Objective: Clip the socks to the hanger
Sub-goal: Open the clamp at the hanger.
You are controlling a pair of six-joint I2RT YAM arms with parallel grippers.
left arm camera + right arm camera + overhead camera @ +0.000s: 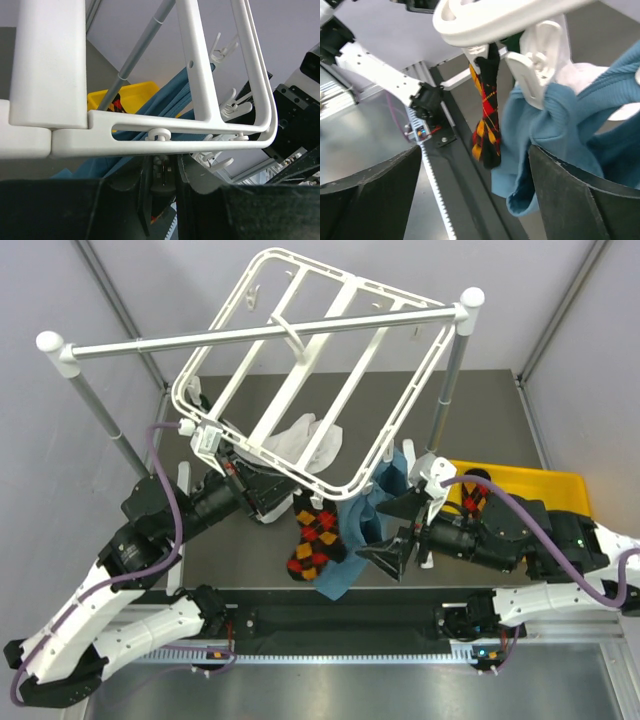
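Observation:
The white hanger [298,370] hangs tilted from the rail. One argyle sock [315,535] dangles from a clip on its near rim. In the right wrist view that sock [487,110] hangs below the hanger [485,20]. My right gripper [475,150] is open and holds nothing; it sits just right of the sock [385,532]. The other sock [472,497] lies in the yellow bin. Under the hanger's near edge [150,142], my left gripper [164,167] is shut on a small clip [165,175], left of the hung sock [285,502].
A teal cloth [362,515] hangs from a white clip [537,65] beside the sock. A white cloth [300,435] hangs under the frame. The silver rail [260,333] on two posts carries the hanger. The yellow bin [530,485] stands at the right.

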